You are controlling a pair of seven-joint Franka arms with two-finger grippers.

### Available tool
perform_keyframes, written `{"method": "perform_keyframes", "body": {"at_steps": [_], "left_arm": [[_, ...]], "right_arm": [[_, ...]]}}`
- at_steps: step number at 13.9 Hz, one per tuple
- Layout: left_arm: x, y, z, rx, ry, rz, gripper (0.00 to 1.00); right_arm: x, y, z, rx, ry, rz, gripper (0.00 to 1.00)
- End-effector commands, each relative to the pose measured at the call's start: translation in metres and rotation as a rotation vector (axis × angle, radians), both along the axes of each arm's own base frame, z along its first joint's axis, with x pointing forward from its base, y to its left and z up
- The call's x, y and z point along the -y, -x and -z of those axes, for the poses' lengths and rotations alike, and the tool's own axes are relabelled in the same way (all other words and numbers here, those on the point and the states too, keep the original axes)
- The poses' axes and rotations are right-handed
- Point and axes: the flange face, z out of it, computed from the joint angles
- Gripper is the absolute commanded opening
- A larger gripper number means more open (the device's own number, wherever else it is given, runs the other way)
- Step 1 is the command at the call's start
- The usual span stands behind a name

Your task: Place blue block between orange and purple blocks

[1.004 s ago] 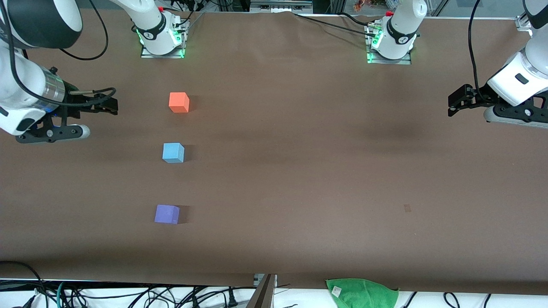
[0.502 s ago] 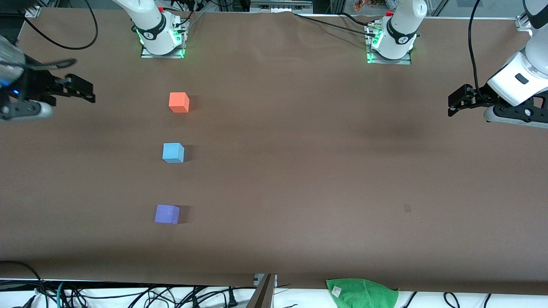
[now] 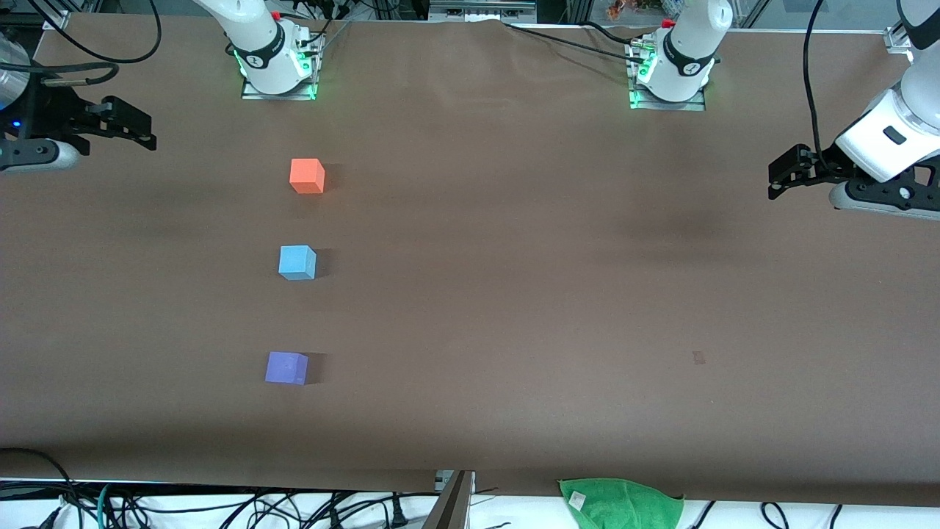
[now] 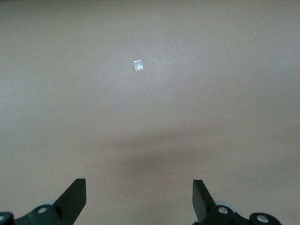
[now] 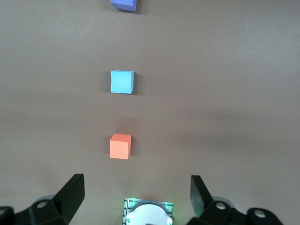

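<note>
The orange block (image 3: pixel 307 176), the light blue block (image 3: pixel 297 262) and the purple block (image 3: pixel 286 368) stand in one row on the brown table, toward the right arm's end. The blue block sits between the other two, with the orange farthest from the front camera and the purple nearest. My right gripper (image 3: pixel 139 128) is open and empty, up in the air over the table's edge at the right arm's end, apart from the blocks. The right wrist view shows the orange (image 5: pixel 120 146), blue (image 5: pixel 122 82) and purple (image 5: pixel 124 4) blocks past its open gripper (image 5: pixel 136 197). My left gripper (image 3: pixel 772 180) waits open and empty over bare table (image 4: pixel 139 197).
The right arm's base (image 3: pixel 277 62) and the left arm's base (image 3: pixel 672 70) stand along the table's edge farthest from the front camera. A green cloth (image 3: pixel 620 503) lies off the edge nearest to it. A small pale mark (image 3: pixel 698 358) shows on the table, also in the left wrist view (image 4: pixel 138 65).
My right gripper has drawn away from the blocks, rising toward the right arm's end of the table. The blocks and the left arm have not moved.
</note>
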Motion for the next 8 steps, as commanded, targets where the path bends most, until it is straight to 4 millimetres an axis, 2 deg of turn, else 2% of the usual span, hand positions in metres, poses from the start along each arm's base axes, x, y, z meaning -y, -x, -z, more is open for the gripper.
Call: {"method": "perform_keyframes", "body": {"at_steps": [1, 5, 6, 8], "left_arm": [[0.000, -0.003, -0.006, -0.011, -0.024, 0.000, 1.00], [-0.023, 0.007, -0.002, -0.087, -0.022, -0.033, 1.00], [-0.022, 0.007, -0.002, -0.085, -0.024, -0.031, 1.00], [-0.005, 0.007, -0.002, -0.081, -0.030, -0.011, 1.00]], "right_arm": [[0.000, 0.003, 0.001, 0.007, 0.009, 0.004, 1.00], [0.001, -0.002, 0.005, 0.010, 0.007, -0.005, 1.00], [0.001, -0.003, 0.005, 0.010, 0.009, -0.007, 1.00], [0.002, -0.004, 0.003, 0.017, 0.019, -0.007, 1.00]]}}
